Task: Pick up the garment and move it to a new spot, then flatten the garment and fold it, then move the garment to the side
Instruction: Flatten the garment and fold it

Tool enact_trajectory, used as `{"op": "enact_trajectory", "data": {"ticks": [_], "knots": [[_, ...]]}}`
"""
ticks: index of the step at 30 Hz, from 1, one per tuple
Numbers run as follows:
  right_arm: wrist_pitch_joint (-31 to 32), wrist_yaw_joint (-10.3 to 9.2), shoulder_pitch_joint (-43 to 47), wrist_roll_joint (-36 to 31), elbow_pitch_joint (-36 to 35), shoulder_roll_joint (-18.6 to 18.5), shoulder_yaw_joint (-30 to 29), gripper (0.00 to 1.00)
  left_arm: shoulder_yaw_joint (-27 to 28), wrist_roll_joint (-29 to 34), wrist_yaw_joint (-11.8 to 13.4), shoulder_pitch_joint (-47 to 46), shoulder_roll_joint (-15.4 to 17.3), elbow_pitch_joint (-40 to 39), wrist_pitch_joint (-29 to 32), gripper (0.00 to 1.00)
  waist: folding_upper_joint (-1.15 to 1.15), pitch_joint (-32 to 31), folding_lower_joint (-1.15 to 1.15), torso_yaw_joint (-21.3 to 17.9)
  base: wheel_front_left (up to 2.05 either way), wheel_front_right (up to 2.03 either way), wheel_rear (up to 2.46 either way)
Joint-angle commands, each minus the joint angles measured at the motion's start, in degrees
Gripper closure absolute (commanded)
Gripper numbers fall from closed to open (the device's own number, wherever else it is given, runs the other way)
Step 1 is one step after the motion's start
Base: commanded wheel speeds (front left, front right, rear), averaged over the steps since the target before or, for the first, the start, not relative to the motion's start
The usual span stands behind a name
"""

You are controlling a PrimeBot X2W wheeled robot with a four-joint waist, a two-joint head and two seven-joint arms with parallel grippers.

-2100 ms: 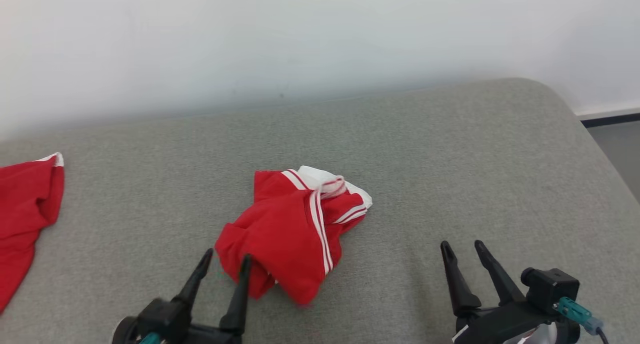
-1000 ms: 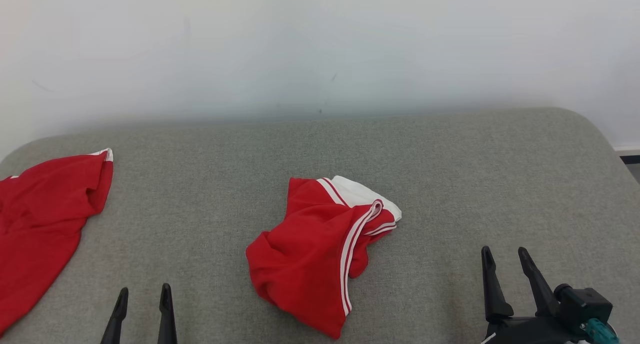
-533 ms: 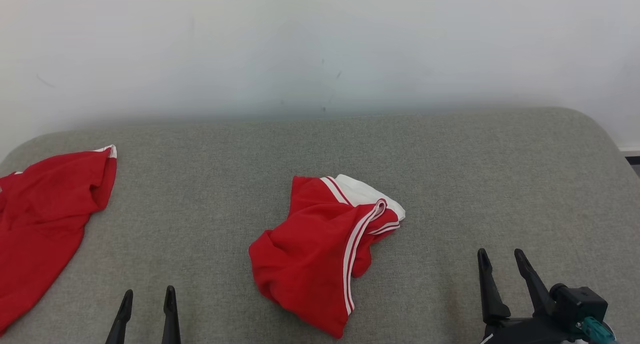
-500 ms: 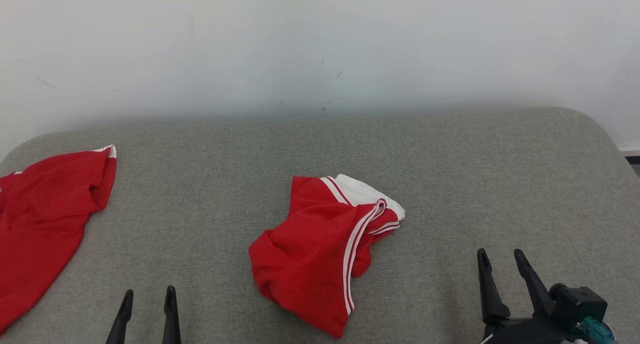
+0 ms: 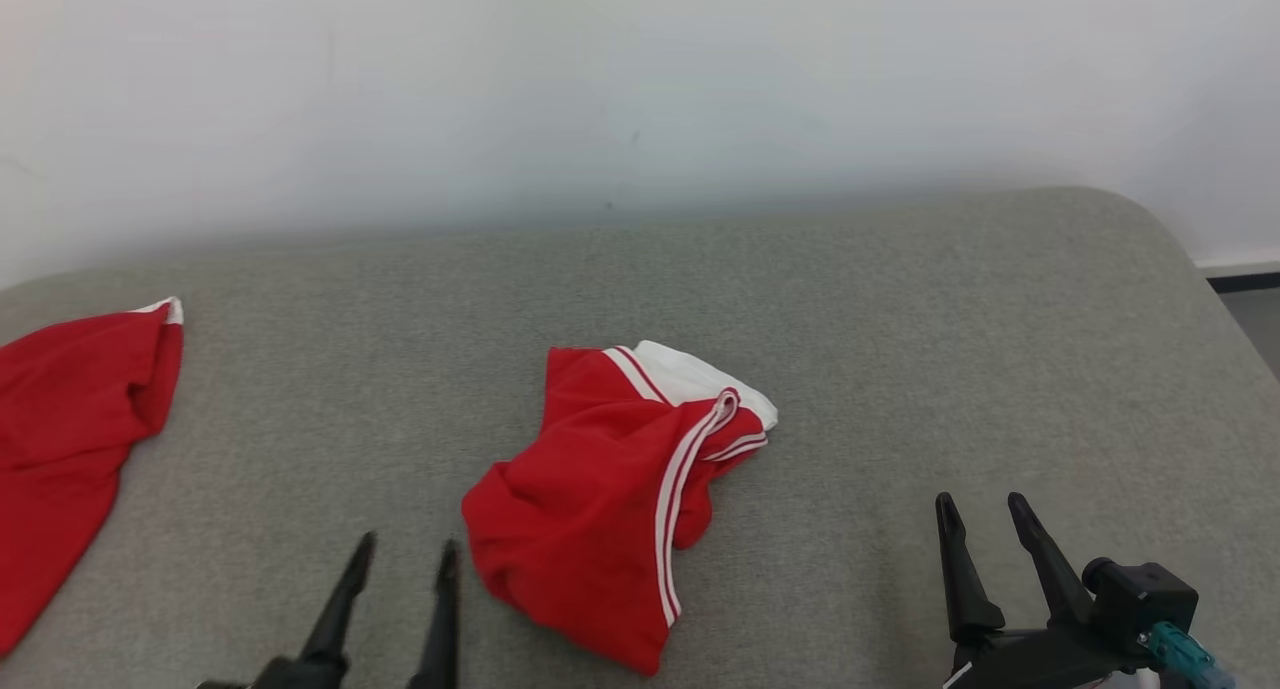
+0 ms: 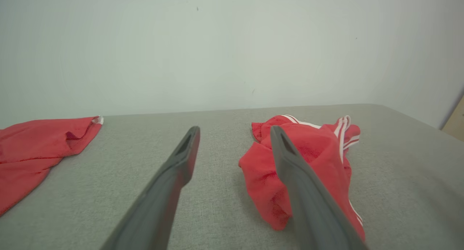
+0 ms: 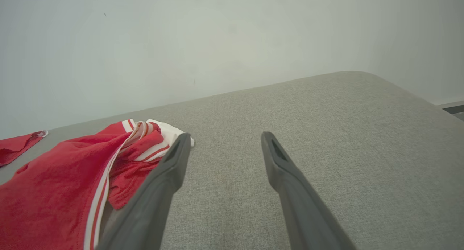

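A grey fabric-covered desk (image 5: 900, 319) against a pale wall (image 5: 640, 79) carries a second red cloth (image 5: 60, 429) at its left edge and the crumpled red, white-striped garment (image 5: 590, 509) at centre. The left tool (image 5: 410, 542), fingers apart and empty, sits just beside the garment; the right tool (image 5: 980, 498), likewise apart, sits well clear.

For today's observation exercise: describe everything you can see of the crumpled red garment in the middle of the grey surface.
The garment is soft-looking red fabric with white stripes and a white band at its far end. It lies crumpled, folded over itself, on the grey padded surface. The left end effector hovers open beside its near-left edge, seemingly not touching.
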Motion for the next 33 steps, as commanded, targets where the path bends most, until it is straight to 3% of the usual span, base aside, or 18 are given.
{"op": "enact_trajectory", "data": {"ticks": [1, 9, 13, 21, 33], "knots": [[0.02, 0.19, -0.12, 0.22, -0.22, -0.04, 0.02, 0.0, -1.26, 0.8, -0.13, -1.69, 0.47, 0.39, 0.34, 0.0, 0.0, 0.99, -0.01, -1.58, 0.0, 0.0, 0.0], [-0.18, 0.19, -1.52, 0.73, -0.12, -0.03, 0.65, 0.0, -14.04, -1.03, -0.43, -12.95, 3.89, 5.98, 5.54, 0.0, 0.0, 3.7, -0.01, -8.31, 0.0, 0.0, 0.0], [-0.54, 0.19, -2.2, 1.59, 0.3, -0.02, 1.04, 0.0, -16.69, -0.33, -0.4, -19.24, 5.29, 10.81, 9.98, 0.0, 0.0, 5.0, -0.01, -11.96, 0.0, 0.0, 0.0], [-1.73, 0.19, -2.97, 3.07, 1.57, -0.02, 1.87, 0.0, -16.9, 1.94, 2.23, -27.91, 5.12, 19.62, 17.27, 0.0, 0.0, 6.8, -0.01, -18.22, 0.0, 0.0, 0.0], [-3.68, 0.19, -3.75, 4.76, 3.66, -0.02, 3.16, 0.0, -15.66, 1.85, 5.57, -33.07, 5.55, 26.17, 23.43, 0.0, 0.0, 8.4, -0.01, -21.21, 0.0, 0.0, 0.0]]}}
